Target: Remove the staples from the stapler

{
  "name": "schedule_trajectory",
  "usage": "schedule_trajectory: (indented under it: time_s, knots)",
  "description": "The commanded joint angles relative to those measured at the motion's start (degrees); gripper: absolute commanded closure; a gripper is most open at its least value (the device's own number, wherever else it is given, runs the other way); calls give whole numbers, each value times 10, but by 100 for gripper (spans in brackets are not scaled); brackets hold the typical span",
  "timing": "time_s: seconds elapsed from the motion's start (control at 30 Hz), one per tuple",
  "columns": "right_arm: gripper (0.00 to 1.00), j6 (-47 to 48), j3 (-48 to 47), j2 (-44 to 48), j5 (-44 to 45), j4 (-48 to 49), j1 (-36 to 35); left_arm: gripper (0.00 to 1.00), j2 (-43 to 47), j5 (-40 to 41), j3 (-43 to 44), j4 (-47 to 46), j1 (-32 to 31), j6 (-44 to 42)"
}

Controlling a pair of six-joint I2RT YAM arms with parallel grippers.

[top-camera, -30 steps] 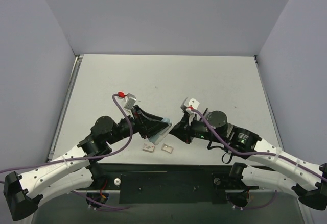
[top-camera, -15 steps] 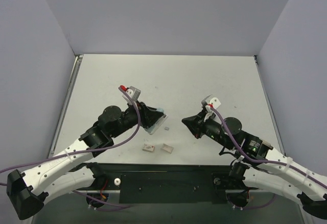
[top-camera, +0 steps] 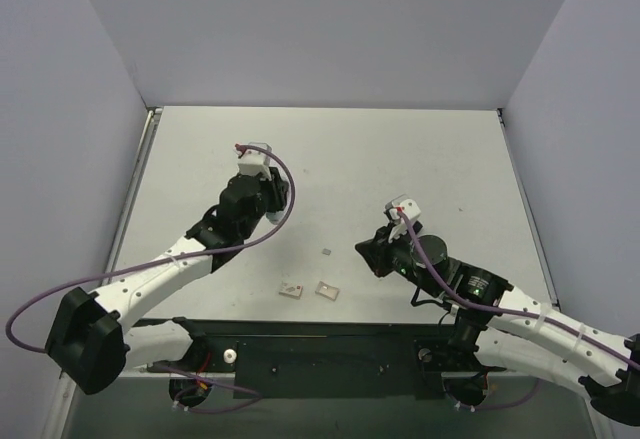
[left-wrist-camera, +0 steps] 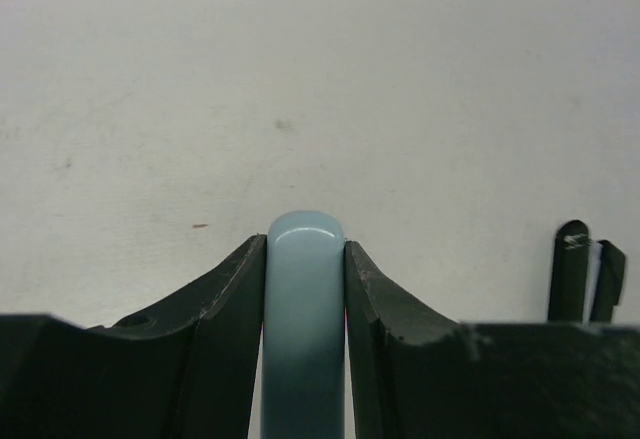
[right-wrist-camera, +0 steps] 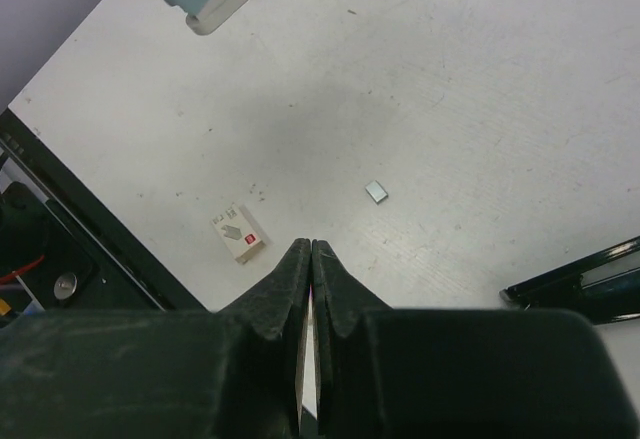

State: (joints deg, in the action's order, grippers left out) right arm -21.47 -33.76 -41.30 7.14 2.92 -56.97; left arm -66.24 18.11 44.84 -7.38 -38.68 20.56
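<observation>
Pale bench [top-camera: 400, 149] under grey walls [top-camera: 330, 29]: left tool [left-wrist-camera: 305, 246] grips a blue bar [left-wrist-camera: 305, 309], two dark tips poking up just right of it (unclear what); right tool [right-wrist-camera: 311, 249] clenched near a box [right-wrist-camera: 238, 234] and chip [right-wrist-camera: 377, 191] lying loose

My left arm [top-camera: 160, 269] reaches forward, elbow low, wrist raised. Its tool [left-wrist-camera: 305, 247] is clamped on a pale blue bar [left-wrist-camera: 304, 309], one finger against each side. My right arm [top-camera: 530, 309] lies low; its tool [right-wrist-camera: 311, 251] points left and downward, fingers pressed together.
</observation>
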Motion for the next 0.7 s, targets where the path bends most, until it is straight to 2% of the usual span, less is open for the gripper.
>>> schedule_trajectory:
  time_s: [0.0,0.23,0.43,0.67]
  knots:
    - [100,-27,14,-12,7,30,1,100,-42,57,24,-77,40,-29]
    - [100,-38,33,-14,-12,50,0,100,-174,50,92,-88,108,-41]
    - [100,-41,46,-9,-21,53,-1,100,-299,28,212,-42,161,-46]
    - [100,-29,54,6,-13,45,-1,100,-410,-23,285,-14,217,-37]
